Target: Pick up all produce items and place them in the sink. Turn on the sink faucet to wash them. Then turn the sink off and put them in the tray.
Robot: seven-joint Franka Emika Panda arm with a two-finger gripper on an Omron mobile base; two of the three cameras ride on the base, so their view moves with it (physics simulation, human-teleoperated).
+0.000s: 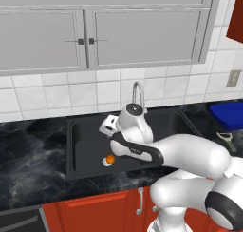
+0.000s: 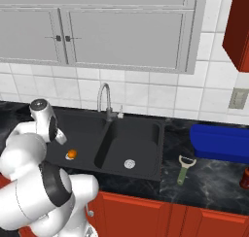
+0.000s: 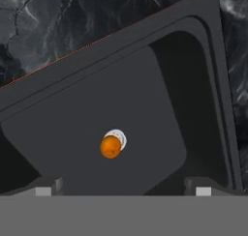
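A small round orange fruit (image 1: 110, 159) (image 2: 72, 154) (image 3: 110, 147) lies on the silver drain in the left basin of the black double sink (image 1: 78, 145) (image 2: 141, 143) (image 3: 145, 85). My gripper (image 1: 106, 128) (image 2: 60, 137) (image 3: 123, 190) hangs above that basin, open, with nothing between its fingers and well clear of the fruit. The silver gooseneck faucet (image 1: 137, 93) (image 2: 103, 97) stands behind the sink's divider, and I see no water running. The blue tray (image 1: 228, 114) (image 2: 219, 141) sits on the counter to the right of the sink.
A green-handled peeler (image 1: 227, 140) (image 2: 184, 168) lies on the dark marble counter between sink and tray. Grey wall cabinets hang above the tiled wall. Red cabinet doors run below the counter edge.
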